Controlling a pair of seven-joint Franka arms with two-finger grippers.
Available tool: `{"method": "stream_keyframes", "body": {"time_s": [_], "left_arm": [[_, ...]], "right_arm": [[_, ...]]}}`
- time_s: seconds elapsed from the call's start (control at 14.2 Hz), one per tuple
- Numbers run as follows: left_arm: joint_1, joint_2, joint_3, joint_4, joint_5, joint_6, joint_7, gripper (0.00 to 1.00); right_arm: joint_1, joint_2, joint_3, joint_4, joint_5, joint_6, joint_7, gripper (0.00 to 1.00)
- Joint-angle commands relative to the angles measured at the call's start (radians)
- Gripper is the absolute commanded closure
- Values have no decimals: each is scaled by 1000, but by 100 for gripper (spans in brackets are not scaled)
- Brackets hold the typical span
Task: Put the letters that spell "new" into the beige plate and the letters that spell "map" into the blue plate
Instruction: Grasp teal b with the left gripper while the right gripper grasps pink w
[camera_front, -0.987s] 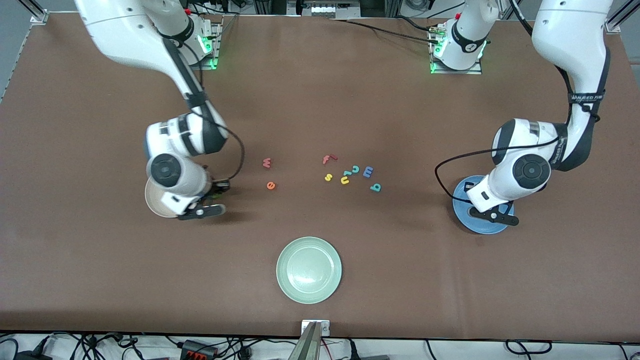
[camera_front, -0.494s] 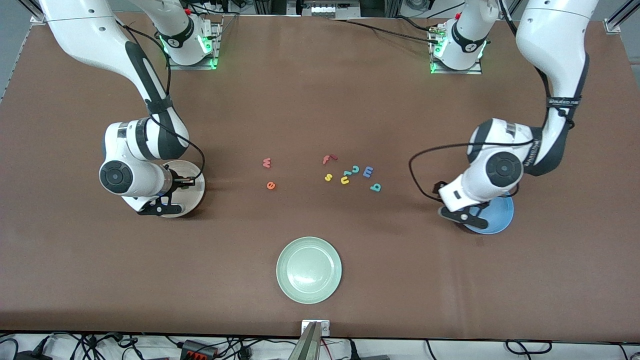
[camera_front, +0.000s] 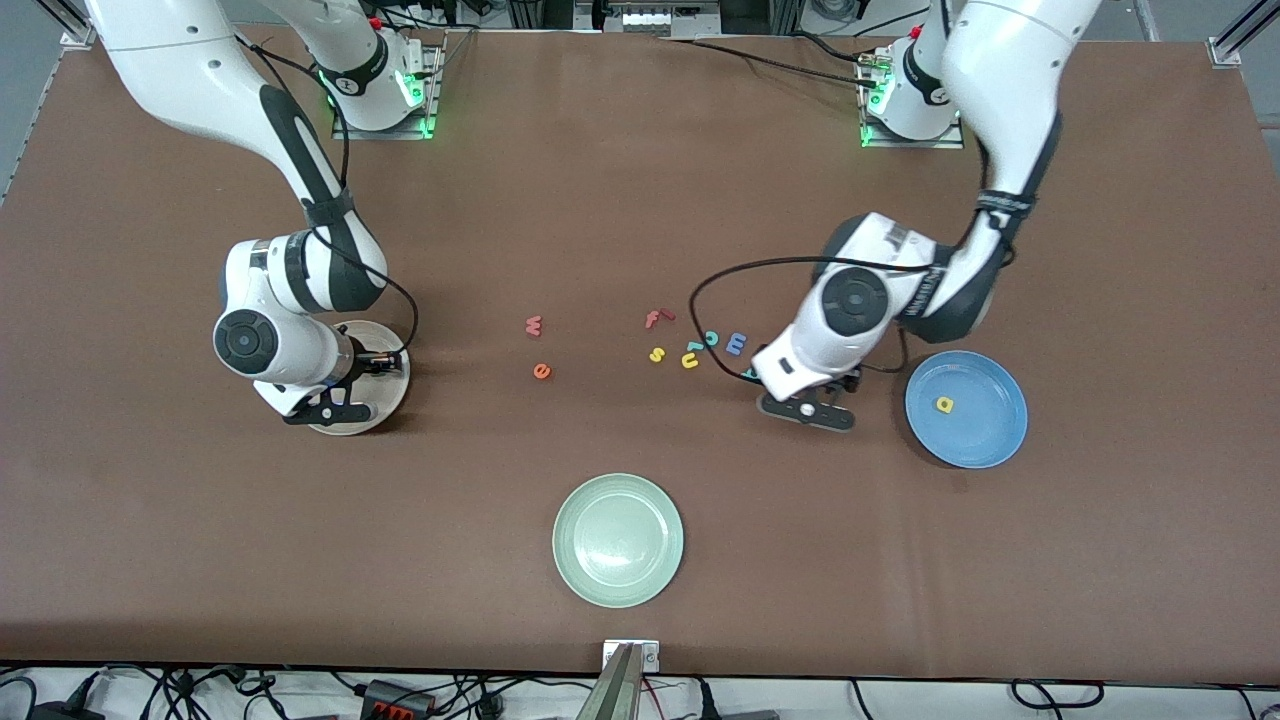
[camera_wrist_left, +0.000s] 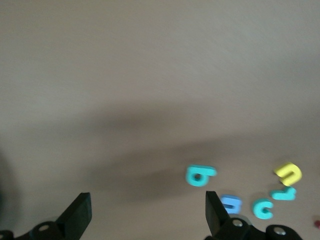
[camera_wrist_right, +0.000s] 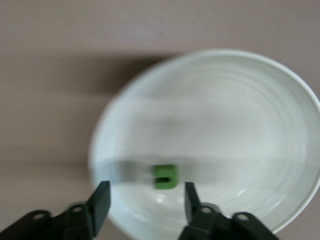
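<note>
Right gripper over sorted letter
Right gripper (camera_wrist_right: 142, 202), jaws spread, above green n (camera_wrist_right: 165, 176) in beige plate (camera_front: 392, 392). Left gripper (camera_wrist_left: 145, 212), spread, empty; teal p (camera_wrist_left: 200, 175) at its 1 o'clock.

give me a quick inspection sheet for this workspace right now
surface: brown table, flat.
job's things: yellow a in blue plate; green n in beige plate; w, e, m, p on table.
clutter: f, s, u, c; pale green plate.
grippers: left gripper open over table near p; right gripper open over beige plate.
cables: black loop on left arm.
surroundings: wires along table edge.
</note>
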Motion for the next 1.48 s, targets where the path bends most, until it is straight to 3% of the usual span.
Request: {"method": "stream_keyframes", "body": {"time_s": [0.0, 0.21, 0.28, 0.49, 0.71, 1.06, 1.41], "left_arm": [[-4, 54, 3, 23, 5, -7, 105, 0], [-7, 68, -35, 5, 2, 8, 109, 31], [-6, 79, -35, 5, 2, 42, 109, 34], [-4, 114, -35, 6, 0, 130, 106, 34], [-4, 119, -35, 0, 0, 133, 106, 34], [-4, 108, -38, -18, 0, 105, 107, 36], [-7, 119, -36, -17, 3, 113, 115, 45]], "right_arm": [[98, -41, 5, 12, -6, -44, 75, 0], [202, -34, 8, 7, 12, -6, 185, 0], [238, -29, 10, 3, 12, 2, 252, 0], [322, -23, 11, -31, 14, 49, 412, 0], [385, 8, 27, -63, 34, 124, 523, 1], [402, 46, 27, -65, 35, 160, 561, 17], [405, 72, 27, -57, 41, 197, 560, 35]]}}
